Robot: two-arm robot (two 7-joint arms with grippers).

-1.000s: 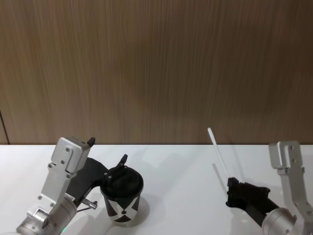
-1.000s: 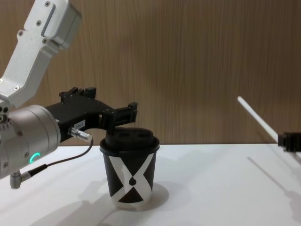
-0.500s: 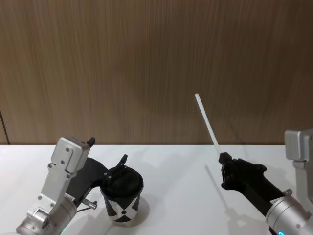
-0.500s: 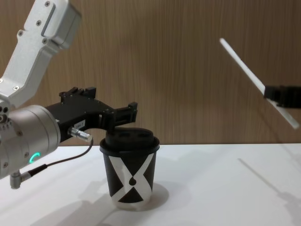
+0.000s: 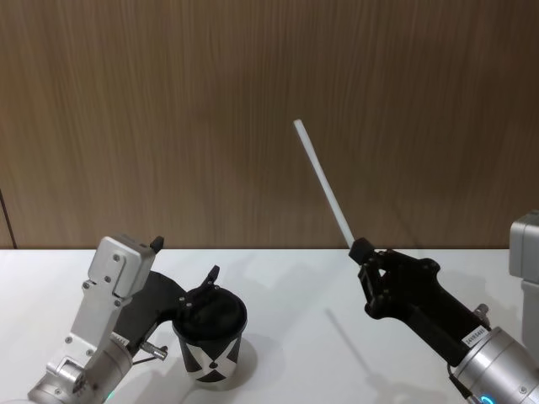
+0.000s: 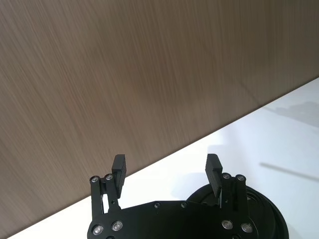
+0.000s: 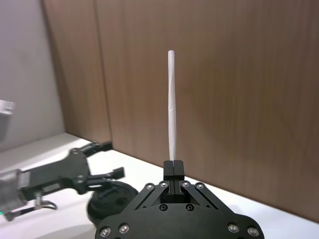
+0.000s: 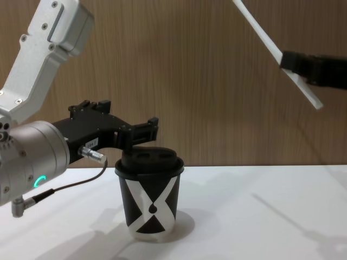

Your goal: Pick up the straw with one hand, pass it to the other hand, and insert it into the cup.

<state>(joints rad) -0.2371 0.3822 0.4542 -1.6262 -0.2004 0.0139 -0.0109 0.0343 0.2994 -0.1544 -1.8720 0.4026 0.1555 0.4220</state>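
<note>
On the right, high above the white table (image 8: 244,216), the right gripper (image 5: 359,250) is pinching the straw (image 5: 323,180) near its lower end, fingers closed tight on it, the straw slanting up and leftward. Across the table the left gripper (image 6: 166,168) is hovering just over the lid of the cup (image 8: 153,208), fingers spread wide, gripping nothing.

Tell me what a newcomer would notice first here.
The white straw stands out first: the right gripper is shut on its lower part and holds it tilted, high before the wooden wall. Next, the black cup with a white X stands at the left, the open left gripper just above its lid.
</note>
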